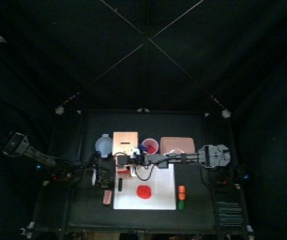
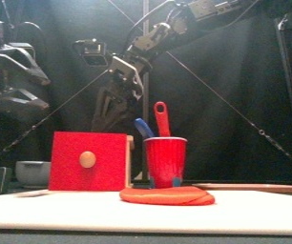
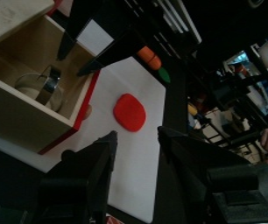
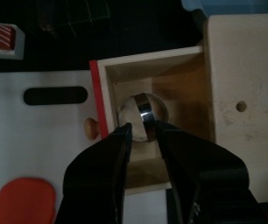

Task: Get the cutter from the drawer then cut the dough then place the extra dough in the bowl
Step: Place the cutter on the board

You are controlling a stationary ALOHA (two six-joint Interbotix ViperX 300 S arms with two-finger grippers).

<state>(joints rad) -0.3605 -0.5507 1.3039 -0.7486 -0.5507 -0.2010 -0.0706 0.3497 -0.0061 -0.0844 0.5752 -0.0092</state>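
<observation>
Right wrist view: right gripper [image 4: 146, 131] is down in the open drawer [image 4: 189, 87], jaws spread, tips either side of the cutter [image 4: 146, 109]. I judge it not yet pinched. Left gripper [image 3: 134, 140] hangs spread above the white board [image 3: 124, 175], which carries the dough [image 3: 130, 112]. Risk: if I close off-centre, the round metal rim slips out, or the jaws catch the drawer wall.

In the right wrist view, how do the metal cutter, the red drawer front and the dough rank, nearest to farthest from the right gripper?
1. Metal cutter, in the drawer, at the right gripper's tips.
2. Red drawer front, just beside the cutter.
3. Red dough, off on the white board.
</observation>
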